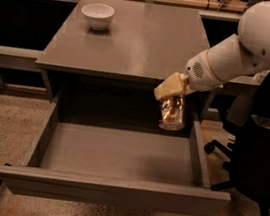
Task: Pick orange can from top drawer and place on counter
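Observation:
The orange can (172, 114) hangs upright in my gripper (171, 96), lifted above the right part of the open top drawer (118, 154), just below the counter's front edge. The gripper is shut on the can's top, reaching in from the right on the white arm (250, 44). The drawer is pulled fully out and its floor is bare. The grey counter (140, 37) lies above and behind the can.
A white bowl (98, 15) stands at the counter's back left. A black office chair (261, 159) stands right of the cabinet, close to the drawer's right wall. Speckled floor lies to the left.

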Robot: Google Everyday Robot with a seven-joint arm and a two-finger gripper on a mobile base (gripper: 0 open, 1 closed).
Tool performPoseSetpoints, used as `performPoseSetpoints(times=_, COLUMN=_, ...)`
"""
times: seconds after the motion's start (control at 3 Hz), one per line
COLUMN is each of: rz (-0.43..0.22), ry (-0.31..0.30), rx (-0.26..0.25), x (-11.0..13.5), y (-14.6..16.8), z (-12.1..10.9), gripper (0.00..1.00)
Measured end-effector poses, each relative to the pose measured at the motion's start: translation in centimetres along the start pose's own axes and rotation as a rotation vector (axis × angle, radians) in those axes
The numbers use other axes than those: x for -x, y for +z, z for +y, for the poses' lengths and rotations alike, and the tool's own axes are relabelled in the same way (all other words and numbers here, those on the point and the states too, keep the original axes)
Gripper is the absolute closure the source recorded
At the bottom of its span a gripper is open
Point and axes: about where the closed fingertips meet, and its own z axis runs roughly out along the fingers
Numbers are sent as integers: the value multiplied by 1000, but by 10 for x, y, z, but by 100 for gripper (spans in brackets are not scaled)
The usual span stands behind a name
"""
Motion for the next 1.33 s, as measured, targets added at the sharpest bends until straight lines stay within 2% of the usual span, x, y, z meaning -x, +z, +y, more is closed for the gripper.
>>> performPoseSetpoints(times=0.33, rz=23, ry=-40, rx=-4, x=36, y=-5, z=-25, gripper=100)
performPoseSetpoints(times=0.67, rz=-31, ry=-60, rx=-28, x=65, y=-30, z=-29, gripper=100)
performPoseSetpoints(times=1.0, rz=-82, ry=-2, rx=-42, x=63, y=-22, z=-34, gripper=100)
performPoseSetpoints(times=1.33, rz=-132, ry=-4, rx=-83, x=82, y=-6, z=-48, gripper=100)
